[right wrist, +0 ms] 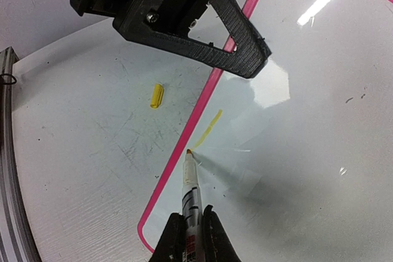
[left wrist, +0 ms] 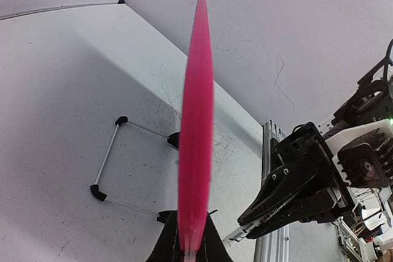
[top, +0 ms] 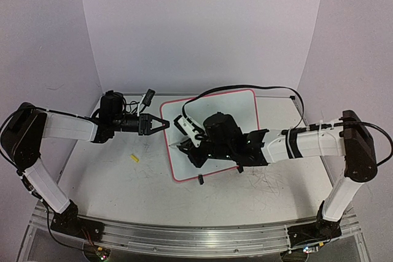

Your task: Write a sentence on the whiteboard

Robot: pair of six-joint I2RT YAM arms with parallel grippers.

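The whiteboard lies mid-table, white with a pink rim. My left gripper is shut on its left edge. In the left wrist view that rim runs edge-on out of the closed jaws. My right gripper is shut on a marker. The marker's tip touches the board just inside the left rim, at the lower end of a short yellow stroke. That stroke is the only part of the sentence that shows. From above, the right gripper hovers over the board's left part.
A yellow marker cap lies on the scuffed table left of the board. A black cable loops along the board's far edge. An aluminium rail with the arm bases runs along the near edge. Purple walls close the back.
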